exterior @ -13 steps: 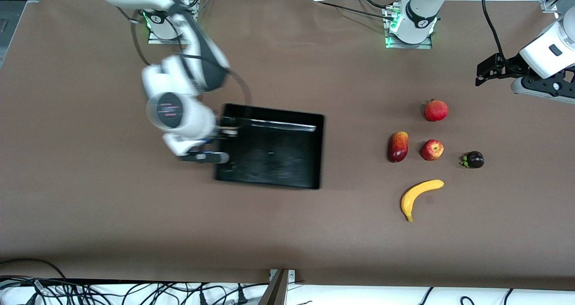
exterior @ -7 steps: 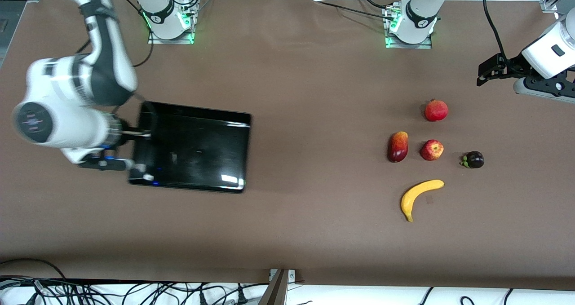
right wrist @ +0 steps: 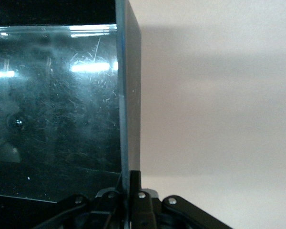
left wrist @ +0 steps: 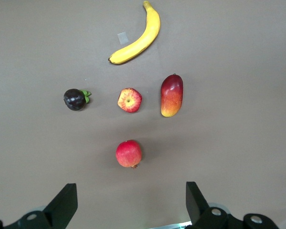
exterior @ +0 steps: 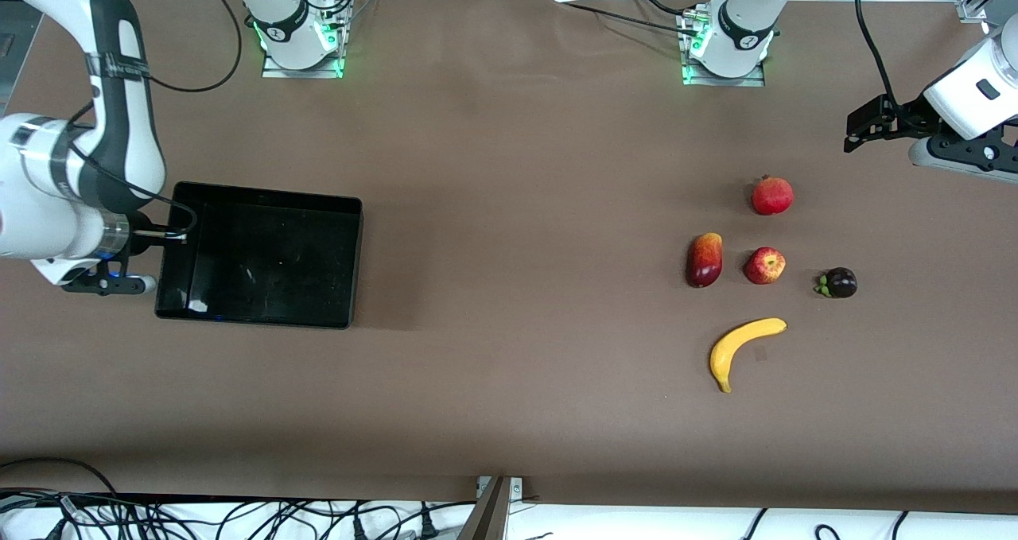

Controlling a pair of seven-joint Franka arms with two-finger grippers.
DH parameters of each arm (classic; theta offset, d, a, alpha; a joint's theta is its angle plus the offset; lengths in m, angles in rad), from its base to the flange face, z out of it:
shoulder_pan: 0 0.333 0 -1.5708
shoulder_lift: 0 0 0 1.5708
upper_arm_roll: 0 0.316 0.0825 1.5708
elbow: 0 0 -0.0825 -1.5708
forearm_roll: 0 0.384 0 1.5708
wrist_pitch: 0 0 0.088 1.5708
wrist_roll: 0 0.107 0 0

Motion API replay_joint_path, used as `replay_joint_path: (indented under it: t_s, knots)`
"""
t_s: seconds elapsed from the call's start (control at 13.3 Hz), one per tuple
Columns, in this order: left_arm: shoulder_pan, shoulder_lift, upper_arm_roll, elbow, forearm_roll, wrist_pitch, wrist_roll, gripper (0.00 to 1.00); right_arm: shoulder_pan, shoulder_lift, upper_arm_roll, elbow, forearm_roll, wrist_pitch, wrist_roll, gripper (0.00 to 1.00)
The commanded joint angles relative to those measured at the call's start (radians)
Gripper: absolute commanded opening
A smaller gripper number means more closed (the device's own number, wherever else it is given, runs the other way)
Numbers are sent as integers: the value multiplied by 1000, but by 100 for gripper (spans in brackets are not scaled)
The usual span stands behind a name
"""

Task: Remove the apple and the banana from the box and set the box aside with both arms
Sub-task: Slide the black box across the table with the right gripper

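Observation:
The black tray [exterior: 270,262] is at the right arm's end of the table. My right gripper [exterior: 159,242] is shut on the tray's end wall, and the right wrist view shows the gripper [right wrist: 128,191] pinching that wall of the tray [right wrist: 52,119]. The tray holds nothing. The apple [exterior: 764,266] and the banana [exterior: 744,349] lie on the table toward the left arm's end, the banana nearer to the front camera. My left gripper [exterior: 855,130] is open and empty in the air over the table's edge there. Its wrist view [left wrist: 128,205] shows the apple [left wrist: 129,100] and the banana [left wrist: 136,38].
A dark-red mango [exterior: 705,259] lies beside the apple, and a purple mangosteen [exterior: 838,282] lies on the apple's other flank. A red pomegranate [exterior: 772,195] lies farther from the front camera than the apple. Bare brown table spans the middle.
My right arm has moved the tray from the table's middle to the right arm's end, still gripping its wall. The left arm and the fruits have barely moved.

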Motion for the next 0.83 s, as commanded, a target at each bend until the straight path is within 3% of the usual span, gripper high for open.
replay_joint_path:
  t_s: [0.0, 0.3, 0.38, 0.45, 0.6, 0.75]
  knots:
    - [3, -24, 4, -16, -25, -10, -6, 100, -11, -70, -1, -125, 17, 84, -95, 0]
    - [3, -24, 4, -16, -25, -10, -6, 100, -31, -50, -1, -126, 56, 90, -185, 0]
    - [3, -24, 4, -16, -25, -10, -6, 100, -33, -42, -1, -123, 59, 96, -185, 16]
    - [2, -24, 4, -16, -25, -10, -6, 100, -46, -32, -1, -116, 73, 93, -185, 99]
    - [3, -24, 5, -16, -25, -10, -6, 100, -47, -38, -1, -68, 73, 65, -184, 100]
    - [3, -24, 5, -16, -23, -10, -4, 100, -51, -44, -16, 3, 72, -57, -175, 100]
